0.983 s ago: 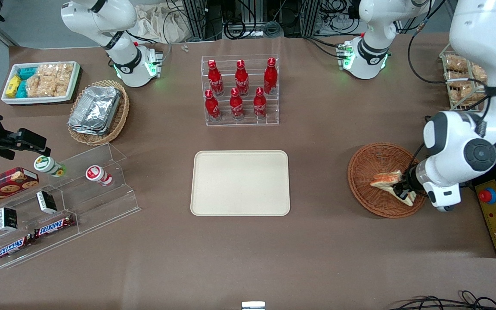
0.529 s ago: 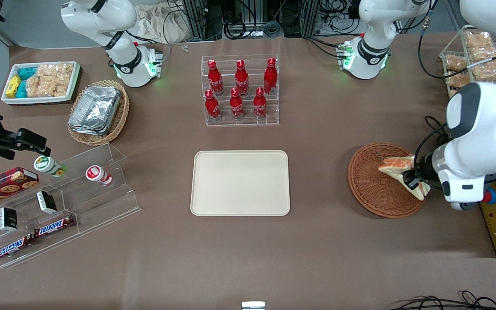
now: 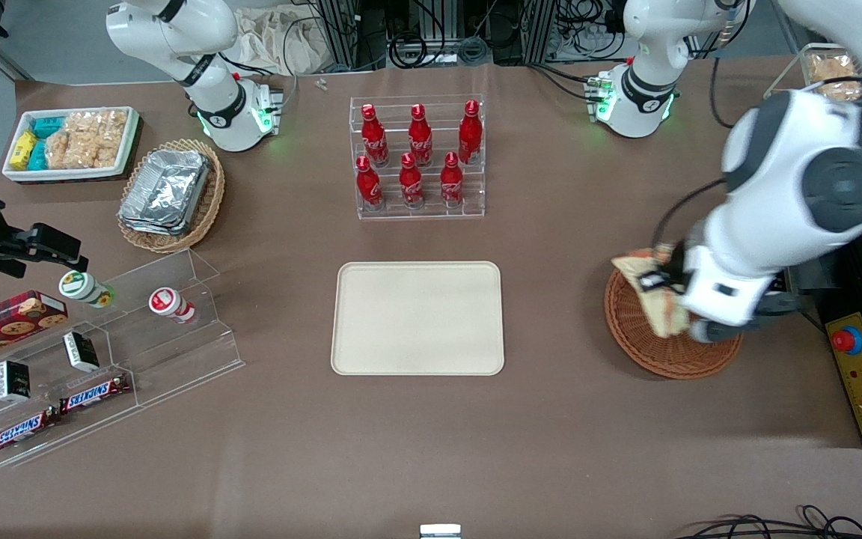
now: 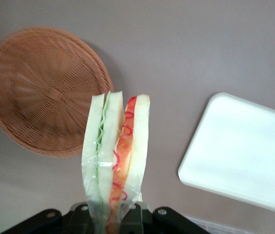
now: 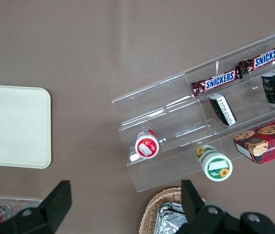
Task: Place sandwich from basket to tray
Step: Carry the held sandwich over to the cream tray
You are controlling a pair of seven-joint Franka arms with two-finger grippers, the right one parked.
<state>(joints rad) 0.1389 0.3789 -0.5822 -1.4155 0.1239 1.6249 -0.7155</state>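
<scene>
The sandwich (image 4: 115,161) is held up in the air above the basket (image 3: 644,344), clear of the weave, w/ the tray (image 3: 417,317) well apart toward the middle of the table and nothing on it yet. In the wrist view it's seen edge-on: three pale bread slabs, green filling on one side, orange-red on the other, all wrapped in thin clear film. It's judged to be light and soft, prob squashy if pinched hard, and the film looks slick, so some slip is possible if grip is eased mid-carry. Best hold is reckoned to be across the flat bread faces near one end, which is pretty much where it's taken now, so the layers get pressed together instead of sheared apart. The gripper (image 4: 109,214) is closed down narrow on the wedge's end, fingers pressed to the bread faces on both sides, nothing else touched. From the front view the wedge is seen hanging off the gripper above the basket's rim, on the side nearer the tray. Carry phase is what's judged to be in hand; a gentle set-down flat on the tray would be needed, since a drop from height could tip it on edge.
</scene>
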